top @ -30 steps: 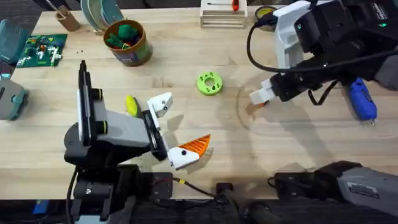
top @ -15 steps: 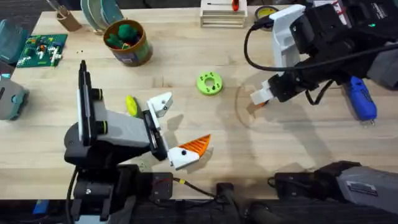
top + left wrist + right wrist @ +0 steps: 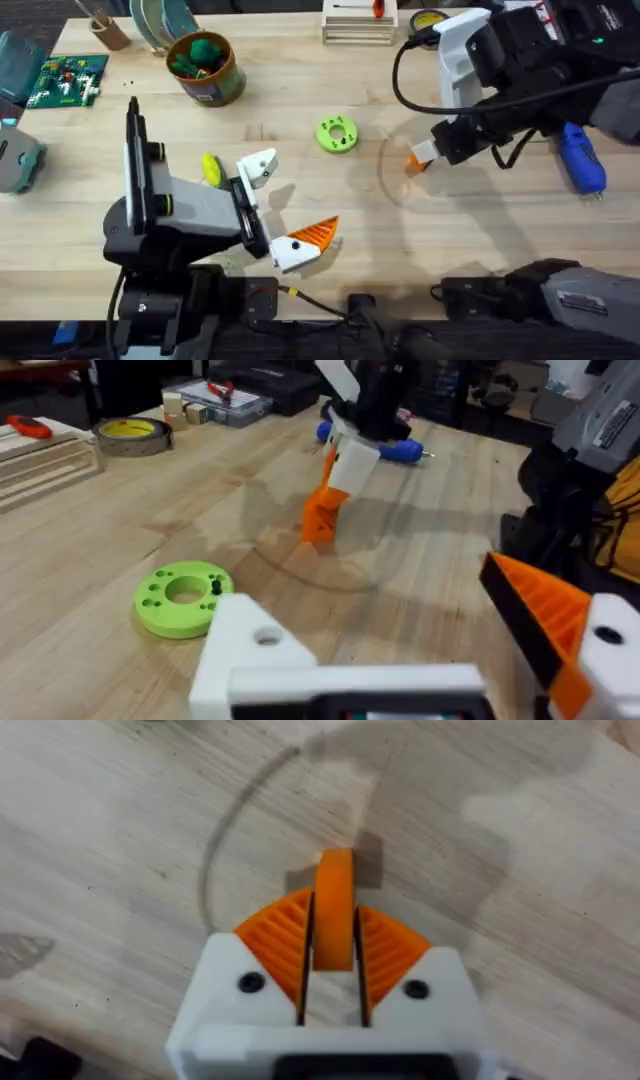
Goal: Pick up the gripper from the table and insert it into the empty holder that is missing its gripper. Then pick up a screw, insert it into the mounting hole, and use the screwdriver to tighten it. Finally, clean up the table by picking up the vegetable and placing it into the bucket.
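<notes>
At table's right | right tool [image 3: 424, 157] angled down, clamping gripper [image 3: 334, 910] | left tool [image 3: 270, 210] spread wide

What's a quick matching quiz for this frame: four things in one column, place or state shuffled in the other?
Things
1. small orange plastic block
2. blue pen-shaped screwdriver
3. small yellow-green toy vegetable
4. round tin can bucket

Place or state
A. lying on the table under the right arm
B. pinched between the right gripper's orange pads
C. at the table's far left, with green items inside
D. on the table beside the white holder on the left arm

Pairs: 1-B, 2-A, 3-D, 4-C
</notes>
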{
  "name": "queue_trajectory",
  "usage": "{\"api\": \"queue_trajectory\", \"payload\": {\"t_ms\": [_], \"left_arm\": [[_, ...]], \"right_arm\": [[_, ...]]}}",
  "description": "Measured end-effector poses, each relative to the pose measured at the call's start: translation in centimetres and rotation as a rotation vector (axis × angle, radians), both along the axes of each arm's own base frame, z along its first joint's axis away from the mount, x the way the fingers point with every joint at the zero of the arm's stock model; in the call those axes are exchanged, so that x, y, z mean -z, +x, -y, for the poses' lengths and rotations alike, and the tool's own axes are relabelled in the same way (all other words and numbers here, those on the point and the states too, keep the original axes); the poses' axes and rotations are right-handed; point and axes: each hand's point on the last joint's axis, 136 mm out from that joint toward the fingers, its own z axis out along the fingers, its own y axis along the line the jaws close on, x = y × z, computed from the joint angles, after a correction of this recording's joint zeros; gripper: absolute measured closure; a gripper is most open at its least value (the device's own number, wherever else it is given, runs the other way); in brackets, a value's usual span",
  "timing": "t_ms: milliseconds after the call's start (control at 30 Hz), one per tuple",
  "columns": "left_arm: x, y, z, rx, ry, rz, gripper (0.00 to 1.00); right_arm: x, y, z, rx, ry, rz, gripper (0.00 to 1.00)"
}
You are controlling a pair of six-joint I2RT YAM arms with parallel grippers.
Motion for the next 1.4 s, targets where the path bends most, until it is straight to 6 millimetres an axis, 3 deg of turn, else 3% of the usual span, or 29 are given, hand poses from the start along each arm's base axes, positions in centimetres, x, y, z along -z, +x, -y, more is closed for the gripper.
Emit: {"api": "queue_trajectory", "payload": {"t_ms": [167, 533, 633, 1100, 1200, 1400], "left_arm": [[0.0, 0.0, 0.0, 0.0, 0.0, 0.0, 0.008], [0.0, 0.0, 0.0, 0.0, 0.0, 0.0, 0.008], [0.0, 0.0, 0.0, 0.0, 0.0, 0.0, 0.008], [0.0, 0.0, 0.0, 0.0, 0.0, 0.0, 0.007], [0.0, 0.0, 0.0, 0.0, 0.0, 0.0, 0.007], [0.0, 0.0, 0.0, 0.0, 0.0, 0.0, 0.007]], "right_arm": [[0.0, 0.1, 0.1, 0.001, -0.003, 0.003, 0.978], [-0.6, 0.0, 0.1, 0.002, -0.006, 0.001, 0.993], [-2.6, 0.1, 0.1, 0.002, 0.0, 0.019, 0.994], [-17.2, 1.4, -0.3, 0.003, 0.112, 0.378, 0.994], [-19.6, 0.6, -0.1, 0.003, 0.139, 0.463, 0.994], [-22.0, -1.9, 0.7, 0.031, 0.182, 0.543, 0.994]]}}
